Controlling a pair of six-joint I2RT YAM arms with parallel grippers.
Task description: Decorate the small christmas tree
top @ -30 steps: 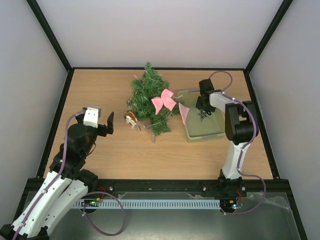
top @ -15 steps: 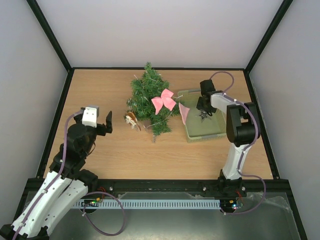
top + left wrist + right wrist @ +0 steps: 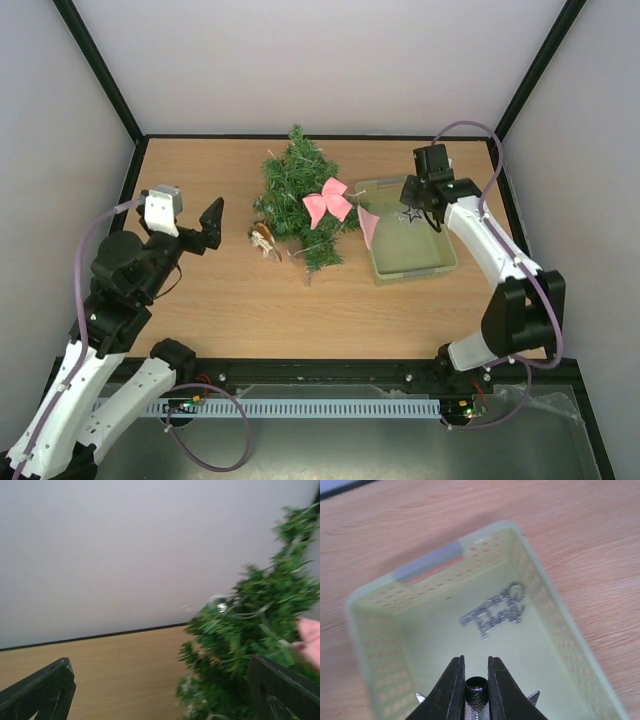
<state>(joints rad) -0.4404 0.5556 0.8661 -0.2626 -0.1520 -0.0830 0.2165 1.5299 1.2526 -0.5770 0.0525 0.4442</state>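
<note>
A light wooden desk stands inside an enclosure with plain pale grey walls. Black frame bars run along the corners and the desk edges. The light is soft and even.

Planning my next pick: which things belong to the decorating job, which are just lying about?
Just lying about: pale green basket, container only.
Job: small christmas tree; pink bow on it; silver star in right jaws; pink ribbon at basket rim; glittery ornament inside basket; brown ornament beside tree.
</note>
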